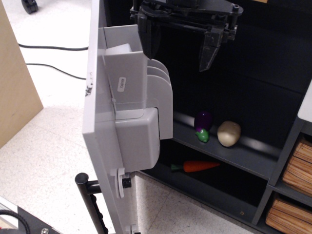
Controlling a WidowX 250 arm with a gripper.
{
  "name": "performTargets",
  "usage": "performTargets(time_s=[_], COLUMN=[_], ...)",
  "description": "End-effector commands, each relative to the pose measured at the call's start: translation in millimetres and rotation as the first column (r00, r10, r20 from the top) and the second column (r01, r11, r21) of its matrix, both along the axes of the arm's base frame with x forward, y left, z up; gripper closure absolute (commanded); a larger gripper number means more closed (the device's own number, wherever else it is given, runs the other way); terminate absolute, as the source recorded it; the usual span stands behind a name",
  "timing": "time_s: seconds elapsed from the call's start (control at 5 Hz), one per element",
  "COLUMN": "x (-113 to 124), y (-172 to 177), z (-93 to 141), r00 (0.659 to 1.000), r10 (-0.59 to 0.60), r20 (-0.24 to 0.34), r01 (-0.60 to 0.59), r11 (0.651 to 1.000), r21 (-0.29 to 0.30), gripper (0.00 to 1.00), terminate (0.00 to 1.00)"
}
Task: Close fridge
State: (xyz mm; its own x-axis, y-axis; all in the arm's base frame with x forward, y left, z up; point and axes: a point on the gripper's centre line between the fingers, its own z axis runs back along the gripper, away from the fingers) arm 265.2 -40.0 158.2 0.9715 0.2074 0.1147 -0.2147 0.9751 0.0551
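Observation:
The fridge has a dark body (253, 58) and its light grey door (100, 146) stands open, swung out to the left, edge-on to me. Grey inner door bins (139, 117) face the dark interior. The black bar handle (87, 192) shows at the door's lower outer side. My gripper (180, 51) hangs at the top of the view, in front of the open interior, just right of the door's upper bin. Its two black fingers are spread apart and hold nothing.
On the fridge shelf (253, 156) lie a purple eggplant (203, 126) and a cream egg-shaped item (228, 133); an orange carrot (199, 166) lies below. Wicker baskets (297, 168) in a dark shelf unit stand at right. Cables (48, 58) cross the speckled floor at left.

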Motion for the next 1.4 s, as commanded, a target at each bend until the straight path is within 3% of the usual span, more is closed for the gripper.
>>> performTargets(time_s=[0.0,0.2,0.6,1.0,1.2], x=[0,-24,-57,-65,-63], y=[0,1,23,48,48], z=[0,16,40,34,22], r00=[1.000,0.999,0.997,0.991,0.987], r10=[0.000,0.025,0.028,0.124,0.159], r20=[0.000,0.029,0.078,0.055,0.018], r01=[0.000,-0.024,-0.026,-0.126,-0.160], r11=[1.000,0.999,0.999,0.991,0.987], r21=[0.000,-0.044,-0.019,0.042,0.030], gripper=[0.00,0.00,0.00,0.00,0.00], terminate=[0.00,0.00,0.00,0.00,0.00])
